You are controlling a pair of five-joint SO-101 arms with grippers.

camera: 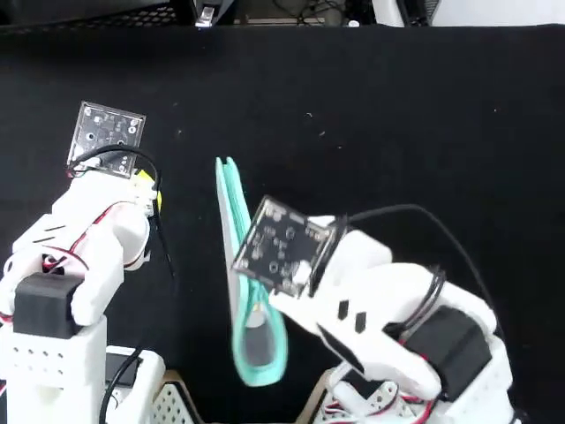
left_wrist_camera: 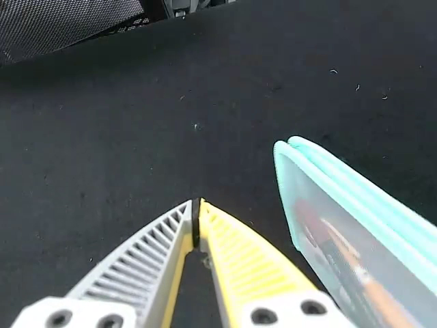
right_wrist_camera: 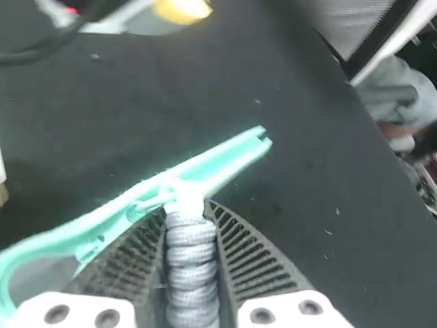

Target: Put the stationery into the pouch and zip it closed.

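Observation:
The teal pouch (camera: 231,208) hangs from my right gripper above the middle of the black table. Through its clear side (left_wrist_camera: 321,225) I see orange and dark stationery (left_wrist_camera: 345,256) inside. My right gripper (right_wrist_camera: 184,203) sits at the pouch's zipper edge (right_wrist_camera: 205,167), shut on the grey braided zipper cord (right_wrist_camera: 186,253). In the high view the right arm's camera board (camera: 281,243) covers that spot. My left gripper (left_wrist_camera: 196,203) hovers over bare cloth just left of the pouch's far end, its white and yellow fingers shut on nothing.
The left arm (camera: 88,247) stands at the table's near left, the right arm's base (camera: 441,344) at the near right. Black cloth (camera: 397,115) stretches to the far edge, where a mesh panel (left_wrist_camera: 61,24) and clutter lie.

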